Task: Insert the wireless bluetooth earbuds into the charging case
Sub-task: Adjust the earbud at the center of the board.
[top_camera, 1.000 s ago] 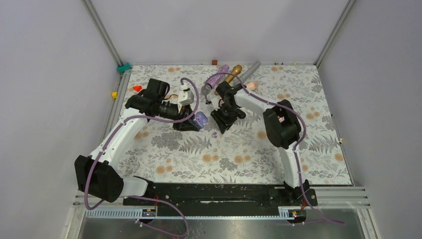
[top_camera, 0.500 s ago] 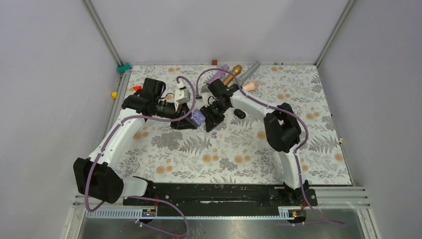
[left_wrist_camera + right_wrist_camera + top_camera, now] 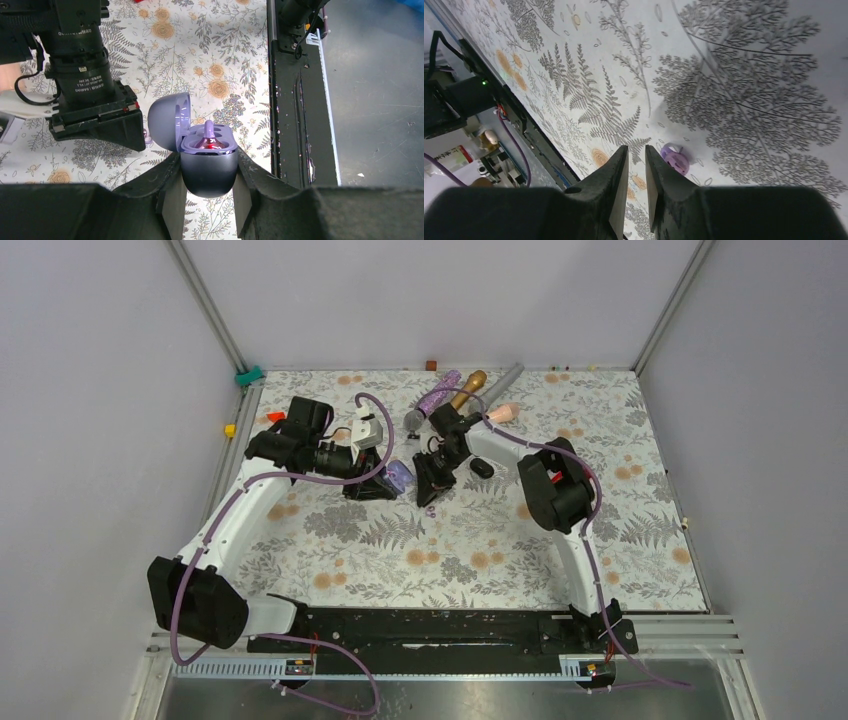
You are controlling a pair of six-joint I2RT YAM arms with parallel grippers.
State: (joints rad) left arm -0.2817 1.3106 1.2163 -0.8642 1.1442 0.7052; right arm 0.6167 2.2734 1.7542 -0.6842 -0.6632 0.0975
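One purple earbud [image 3: 209, 136] was seen already seated in the open purple case [image 3: 207, 167], with its stem standing up and a red glow at its base. Whether the well beside it was filled could not be told. The case was clamped by its lower half between the jaws of the left gripper [image 3: 208, 181], with the lid [image 3: 169, 119] swung back. It was held above the flowered table [image 3: 450, 560], just beside the right arm's wrist. A second purple earbud [image 3: 674, 159] lay loose on the table. It was just outside one finger of the right gripper [image 3: 636, 150], not between the jaws. Those jaws were drawn nearly together, with only a narrow gap left, and nothing was held in them. So the pick-up of this loose earbud was judged not yet made, and its carry to the case and its seating were left to do. A dark oval case [image 3: 482, 468] lay on the table near the right arm. No black earbuds could be made out in any view, so that share of the task was judged untouched as far as could be seen.
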